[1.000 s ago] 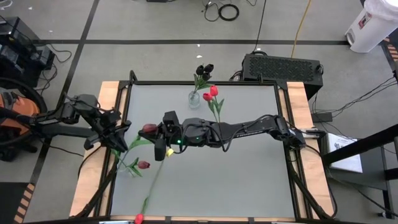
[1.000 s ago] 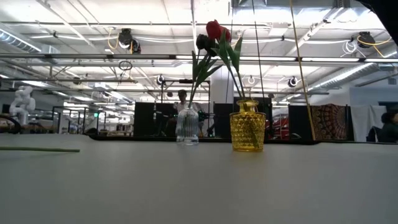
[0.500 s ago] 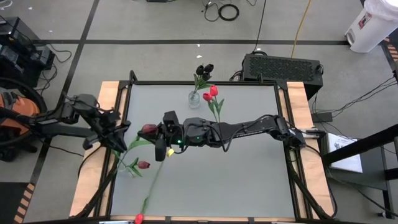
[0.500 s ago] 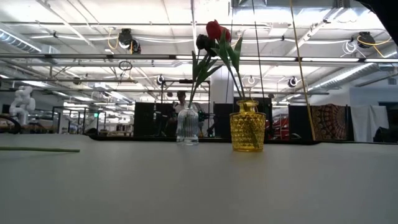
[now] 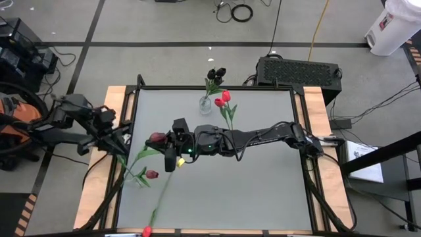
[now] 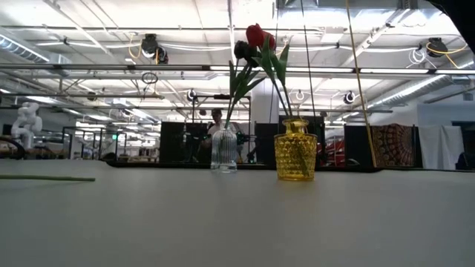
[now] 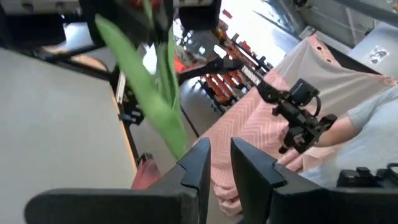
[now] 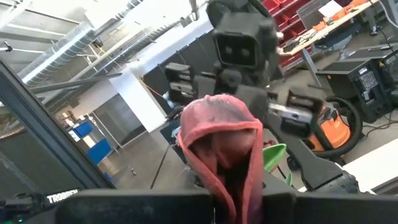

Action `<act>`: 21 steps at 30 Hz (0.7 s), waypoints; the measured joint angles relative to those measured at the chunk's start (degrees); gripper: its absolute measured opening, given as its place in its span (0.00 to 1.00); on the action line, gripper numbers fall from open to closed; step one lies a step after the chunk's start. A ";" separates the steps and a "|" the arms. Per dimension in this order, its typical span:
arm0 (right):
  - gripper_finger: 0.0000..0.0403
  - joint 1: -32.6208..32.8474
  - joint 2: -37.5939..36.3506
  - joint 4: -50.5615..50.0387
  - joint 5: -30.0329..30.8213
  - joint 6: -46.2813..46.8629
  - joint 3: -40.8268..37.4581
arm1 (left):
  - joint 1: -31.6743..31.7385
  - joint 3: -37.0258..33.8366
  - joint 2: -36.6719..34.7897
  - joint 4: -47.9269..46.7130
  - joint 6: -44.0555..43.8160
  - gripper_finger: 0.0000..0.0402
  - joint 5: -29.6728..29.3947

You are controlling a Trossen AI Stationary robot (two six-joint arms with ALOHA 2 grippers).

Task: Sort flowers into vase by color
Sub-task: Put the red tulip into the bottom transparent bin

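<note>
My right gripper (image 5: 166, 142) reaches level over the table's middle from the right, shut on a dark red tulip (image 5: 158, 137). Its head fills the right wrist view (image 8: 221, 149), and its leaf (image 5: 145, 152) and stem trail toward my left gripper (image 5: 122, 139) at the left edge. The left gripper's fingers (image 7: 219, 171) stand a narrow gap apart with nothing in the gap. The green leaf (image 7: 146, 87) runs down beside one of those fingers. One tulip (image 5: 152, 174) lies on the table. Another lies with its red head (image 5: 146, 231) at the near edge. My right gripper holds the dark red tulip close to its head (image 8: 217, 180), coming level from the table's right. The head sticks out past the fingertips toward the table's left. The head and the fingers hide the place of contact. The flower is lifted clear, and its stem slants away below.
A clear glass vase (image 5: 205, 104) with dark tulips (image 5: 216, 72) stands at the far edge. Beside it a yellow vase (image 6: 295, 150) holds red tulips (image 5: 223, 99); in the high view my right arm covers this vase. A loose green stem (image 6: 44, 178) lies on the table.
My left gripper has drawn back toward the table's left edge and risen a little. The held tulip and the flowers on the table have stayed where they were.
</note>
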 joint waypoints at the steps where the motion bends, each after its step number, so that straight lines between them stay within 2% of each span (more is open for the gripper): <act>1: 0.00 0.00 0.00 -0.04 0.21 -0.02 0.00 | 0.00 0.55 0.00 0.00 0.00 0.17 -0.50; 11: 0.00 -0.71 0.00 -3.33 1.78 -0.26 0.00 | 0.00 6.61 0.00 -0.09 0.97 0.17 -3.43; 21: 0.00 -1.57 0.00 -5.90 5.55 -1.17 -0.02 | 0.00 7.63 0.00 -1.27 1.06 0.17 -3.85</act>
